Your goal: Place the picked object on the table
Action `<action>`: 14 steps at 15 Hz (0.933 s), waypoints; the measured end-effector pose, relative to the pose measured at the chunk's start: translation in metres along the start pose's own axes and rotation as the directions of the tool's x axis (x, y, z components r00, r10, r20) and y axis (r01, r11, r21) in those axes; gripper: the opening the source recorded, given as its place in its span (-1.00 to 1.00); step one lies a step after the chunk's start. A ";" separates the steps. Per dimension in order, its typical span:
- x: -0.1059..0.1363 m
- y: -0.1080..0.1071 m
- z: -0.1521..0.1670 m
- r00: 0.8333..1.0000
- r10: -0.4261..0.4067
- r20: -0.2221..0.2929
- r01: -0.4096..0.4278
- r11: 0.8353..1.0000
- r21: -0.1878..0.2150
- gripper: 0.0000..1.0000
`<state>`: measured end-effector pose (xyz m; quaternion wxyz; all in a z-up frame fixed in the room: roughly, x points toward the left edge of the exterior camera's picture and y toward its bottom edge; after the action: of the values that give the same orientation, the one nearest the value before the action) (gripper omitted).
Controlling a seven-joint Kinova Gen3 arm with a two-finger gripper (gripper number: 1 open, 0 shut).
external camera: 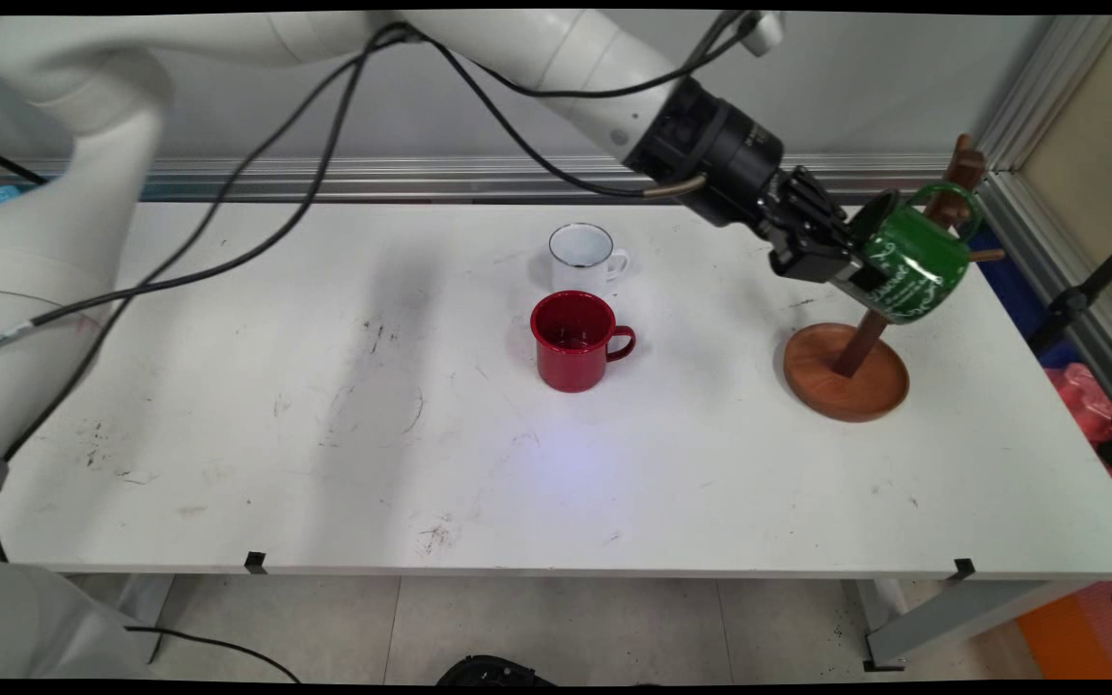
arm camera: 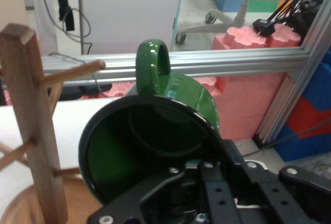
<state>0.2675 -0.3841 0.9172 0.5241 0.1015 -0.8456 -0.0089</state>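
While tool [external camera: 855,265] clamps its rim, green mug [external camera: 913,265] tipped sideways, handle toward wooden rack [external camera: 846,372].

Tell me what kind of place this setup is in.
Most likely a robotics lab or test cell. The white table is bordered by aluminium framing, pink foam blocks lie beyond it, and the gripper holds a green mug by a wooden mug tree.

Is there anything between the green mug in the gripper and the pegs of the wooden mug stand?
Nothing visible. The gripper holds the green mug tilted beside the wooden stand; its handle is close to a peg, with only air between.
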 end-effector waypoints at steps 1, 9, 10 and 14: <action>0.000 0.005 -0.005 1.000 -0.003 0.009 0.003 1.000 0.009 -1.00; 0.002 0.042 -0.048 0.996 -0.017 0.091 0.010 0.997 0.077 -1.00; 0.002 0.048 -0.053 0.995 -0.020 0.101 0.011 0.996 0.085 -1.00; 0.002 0.068 -0.071 0.987 -0.032 0.159 0.012 0.992 0.125 -1.00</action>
<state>0.3185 -0.3115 0.9597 0.4469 0.1417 -0.8828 0.0295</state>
